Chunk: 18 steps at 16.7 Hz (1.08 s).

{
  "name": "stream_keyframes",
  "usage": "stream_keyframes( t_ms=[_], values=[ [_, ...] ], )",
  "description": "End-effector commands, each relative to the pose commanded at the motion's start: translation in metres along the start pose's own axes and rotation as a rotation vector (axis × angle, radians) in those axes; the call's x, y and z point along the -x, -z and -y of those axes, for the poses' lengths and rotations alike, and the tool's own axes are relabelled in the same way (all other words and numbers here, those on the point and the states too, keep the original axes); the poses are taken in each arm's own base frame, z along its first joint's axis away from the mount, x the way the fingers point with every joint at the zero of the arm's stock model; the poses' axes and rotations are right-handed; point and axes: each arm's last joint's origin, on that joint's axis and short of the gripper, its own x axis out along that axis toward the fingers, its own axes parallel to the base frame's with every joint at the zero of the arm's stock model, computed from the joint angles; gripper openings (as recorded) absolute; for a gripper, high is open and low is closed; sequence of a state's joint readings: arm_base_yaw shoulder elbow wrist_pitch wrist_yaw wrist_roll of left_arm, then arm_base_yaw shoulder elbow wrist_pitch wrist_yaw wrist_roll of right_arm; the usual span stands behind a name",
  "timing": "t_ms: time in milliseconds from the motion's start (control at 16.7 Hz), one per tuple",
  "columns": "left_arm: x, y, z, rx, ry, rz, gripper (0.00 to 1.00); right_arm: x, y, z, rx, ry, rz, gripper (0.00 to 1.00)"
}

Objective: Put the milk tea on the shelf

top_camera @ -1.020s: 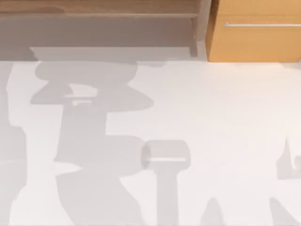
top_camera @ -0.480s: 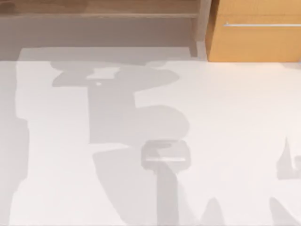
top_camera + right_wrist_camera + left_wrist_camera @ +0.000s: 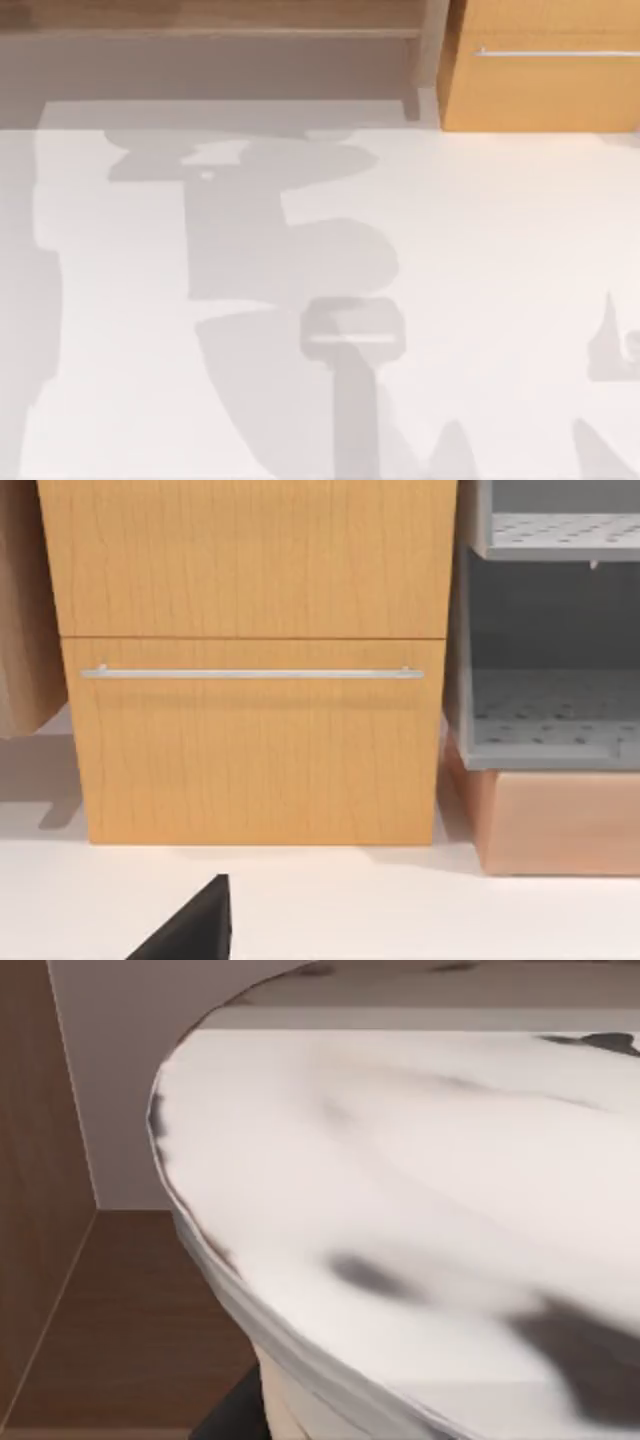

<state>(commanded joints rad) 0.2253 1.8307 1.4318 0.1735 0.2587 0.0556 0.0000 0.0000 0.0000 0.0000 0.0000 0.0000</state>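
Observation:
The milk tea (image 3: 400, 1210) is a cup with a white lid marked by dark blotches, and it sits very close in the left wrist view. My left gripper is shut on it, and a dark bit of a finger (image 3: 228, 1416) shows under the cup's rim. Brown wooden boards (image 3: 130, 1330) and a pale back wall lie just behind the cup. The shelf (image 3: 210, 16) runs along the table's far edge at the left, with a grey recess (image 3: 200, 66) and a grey post (image 3: 432, 50). Of my right gripper, one black fingertip (image 3: 190, 930) shows, facing the cabinet.
An orange-wood cabinet (image 3: 545, 95) with a silver bar handle (image 3: 555, 52) stands at the back right. Grey perforated racks (image 3: 550, 710) on a tan base stand beside it. Arm shadows (image 3: 240, 230) lie across the white table (image 3: 500, 250).
The arm shadows on the table shifted to the right a second ago and have barely moved since. The shade over the shelf's left end has grown.

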Motion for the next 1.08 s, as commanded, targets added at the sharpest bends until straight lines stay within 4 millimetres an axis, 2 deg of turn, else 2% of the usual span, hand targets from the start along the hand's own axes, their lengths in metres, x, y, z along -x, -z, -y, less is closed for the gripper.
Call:
stream_keyframes(
  t_ms=[420,660,1080],
  values=[
    [-0.038,0.017,0.002,-0.004,0.004,0.016,0.0,0.0,0.0,0.0,0.0,0.0,0.0,1.0],
    [-0.04,0.019,0.002,-0.005,0.004,0.014,0.0,0.0,0.0,0.0,0.0,0.0,0.0,1.0],
    [-0.04,0.019,0.002,-0.005,0.004,0.014,0.53,0.0,0.0,0.0,0.0,0.0,0.0,1.0]
  ],
)
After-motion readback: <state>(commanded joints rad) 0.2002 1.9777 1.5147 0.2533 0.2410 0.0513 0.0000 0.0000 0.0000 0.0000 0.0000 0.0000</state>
